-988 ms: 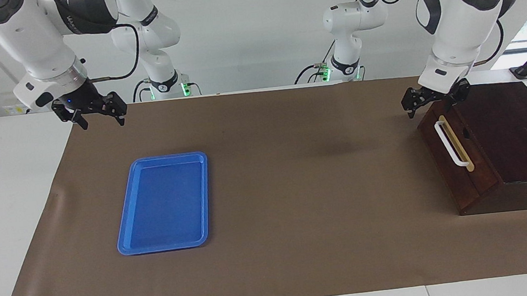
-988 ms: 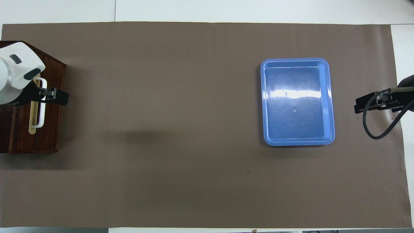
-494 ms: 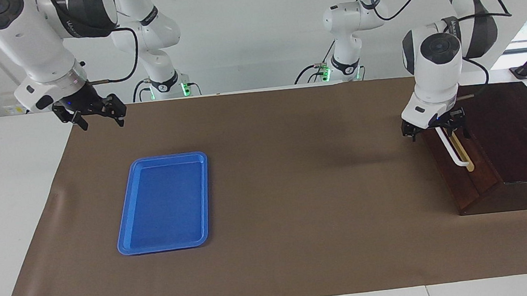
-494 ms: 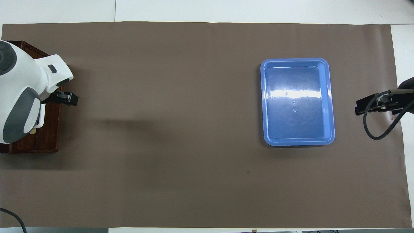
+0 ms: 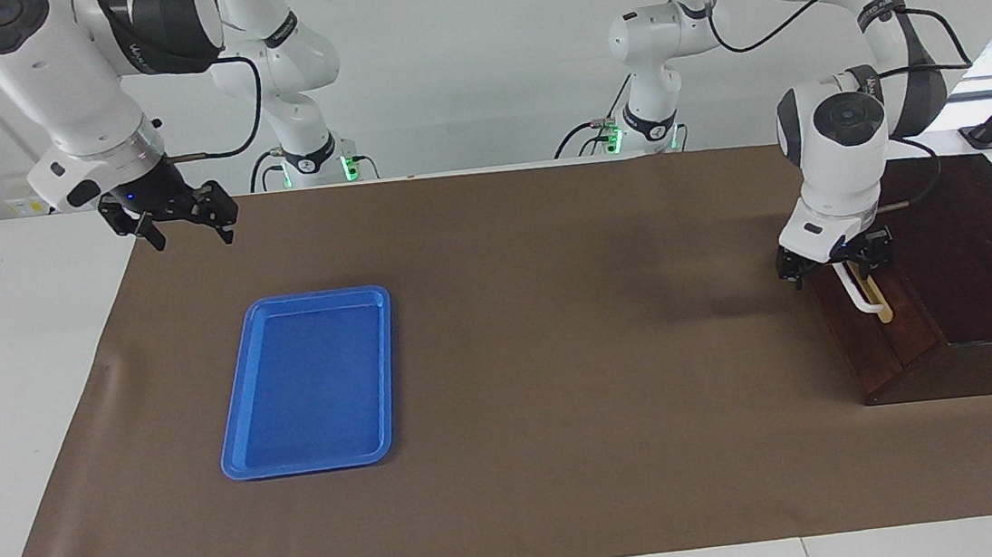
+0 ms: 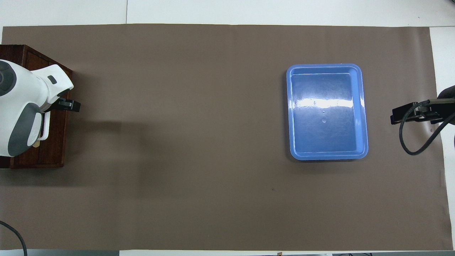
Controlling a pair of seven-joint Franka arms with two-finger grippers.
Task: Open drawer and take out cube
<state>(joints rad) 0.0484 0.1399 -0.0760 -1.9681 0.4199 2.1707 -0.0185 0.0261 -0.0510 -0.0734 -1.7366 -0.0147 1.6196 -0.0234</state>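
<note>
The dark wooden drawer (image 5: 883,349) sits shut in its box (image 5: 976,250) at the left arm's end of the table. My left gripper (image 5: 835,268) is down at the drawer's front. It is open, with its fingers on either side of the upper end of the white bar handle (image 5: 866,301). In the overhead view the wrist covers most of the handle (image 6: 44,132), and one finger (image 6: 71,105) sticks out past the drawer front (image 6: 53,142). The cube is hidden. My right gripper (image 5: 178,224) waits, open and empty, in the air over the mat's edge at the right arm's end.
A blue tray (image 5: 306,383) lies empty on the brown mat (image 5: 558,354) toward the right arm's end; it also shows in the overhead view (image 6: 327,112). The right gripper (image 6: 414,113) hovers beside it at the mat's edge.
My left gripper has come down from above the box's top corner to the drawer front and now straddles the handle. The right gripper has barely moved.
</note>
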